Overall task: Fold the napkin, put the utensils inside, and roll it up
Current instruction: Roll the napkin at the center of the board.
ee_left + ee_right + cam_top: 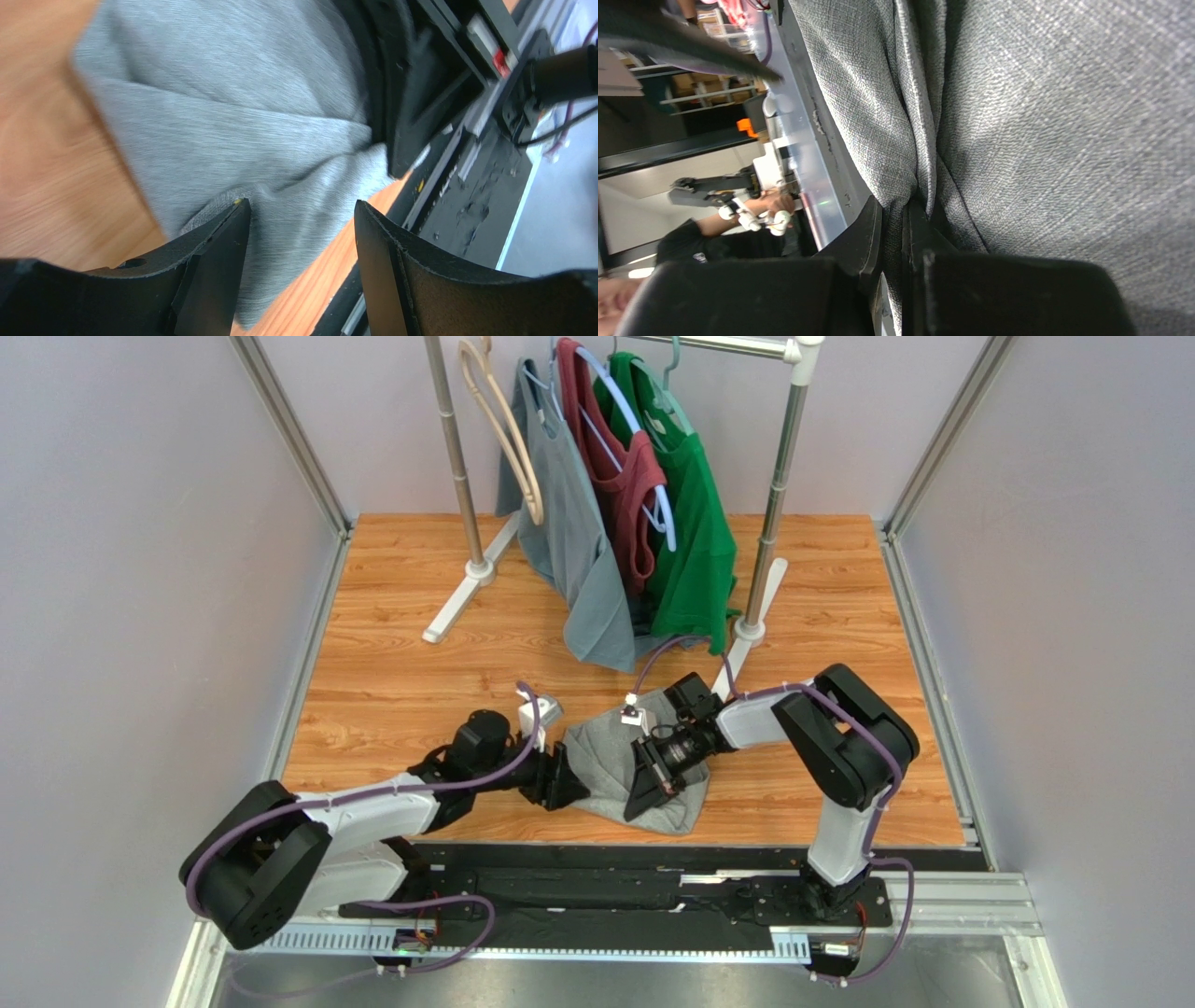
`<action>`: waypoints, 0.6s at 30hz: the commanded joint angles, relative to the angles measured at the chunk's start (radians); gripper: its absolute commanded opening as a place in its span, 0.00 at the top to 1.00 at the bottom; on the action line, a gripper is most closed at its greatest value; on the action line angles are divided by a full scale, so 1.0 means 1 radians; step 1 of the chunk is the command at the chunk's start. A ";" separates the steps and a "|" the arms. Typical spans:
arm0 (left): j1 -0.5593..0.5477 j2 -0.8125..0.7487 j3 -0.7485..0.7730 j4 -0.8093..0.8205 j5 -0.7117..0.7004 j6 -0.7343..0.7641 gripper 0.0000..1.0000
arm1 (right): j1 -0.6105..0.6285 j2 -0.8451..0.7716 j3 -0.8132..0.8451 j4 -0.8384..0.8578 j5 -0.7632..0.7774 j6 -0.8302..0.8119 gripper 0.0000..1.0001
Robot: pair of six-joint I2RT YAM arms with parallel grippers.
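Pinching a napkin (1032, 140) fold, the right claw (896, 213) is clamped tight; its wrist view shows this. The left claw (302, 210), spread apart, sits at the napkin's nine o'clock.

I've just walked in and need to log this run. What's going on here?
Two robot arms are working on a grey napkin lying on the wooden table. The right gripper is shut on a pinched fold of it. The left gripper is open, with cloth showing between its fingers. The napkin looks bunched and partly folded, not rolled. No utensil is in view.
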 commanded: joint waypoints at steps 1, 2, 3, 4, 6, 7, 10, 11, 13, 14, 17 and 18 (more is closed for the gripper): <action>-0.131 0.007 0.073 0.046 -0.036 0.133 0.35 | -0.029 0.069 0.044 -0.101 0.037 -0.069 1.00; -0.150 0.015 0.083 0.046 -0.036 0.148 0.35 | -0.037 0.075 0.048 -0.105 0.020 -0.072 1.00; -0.160 0.026 0.103 0.044 -0.034 0.162 0.35 | -0.052 0.080 0.056 -0.116 0.013 -0.075 1.00; -0.171 0.050 0.113 0.035 -0.030 0.187 0.35 | -0.058 0.094 0.058 -0.113 0.000 -0.073 1.00; -0.173 0.079 0.137 0.027 -0.031 0.205 0.35 | -0.071 0.106 0.064 -0.114 -0.016 -0.070 1.00; -0.177 0.092 0.143 0.014 -0.057 0.222 0.35 | -0.071 0.111 0.062 -0.114 -0.017 -0.069 1.00; -0.223 0.064 0.151 0.001 -0.163 0.271 0.34 | -0.072 0.109 0.065 -0.119 -0.015 -0.067 1.00; -0.252 0.054 0.157 -0.005 -0.184 0.286 0.34 | -0.071 0.111 0.065 -0.118 -0.015 -0.069 1.00; -0.262 0.044 0.162 -0.017 -0.166 0.308 0.34 | -0.072 0.111 0.065 -0.118 -0.012 -0.064 1.00; -0.266 0.050 0.162 -0.017 -0.153 0.306 0.34 | -0.074 0.112 0.067 -0.119 -0.012 -0.064 1.00; -0.280 0.125 0.171 -0.020 -0.111 0.299 0.34 | -0.072 0.117 0.068 -0.119 -0.012 -0.064 1.00; -0.283 0.161 0.177 -0.025 -0.097 0.299 0.34 | -0.072 0.117 0.068 -0.119 -0.012 -0.064 1.00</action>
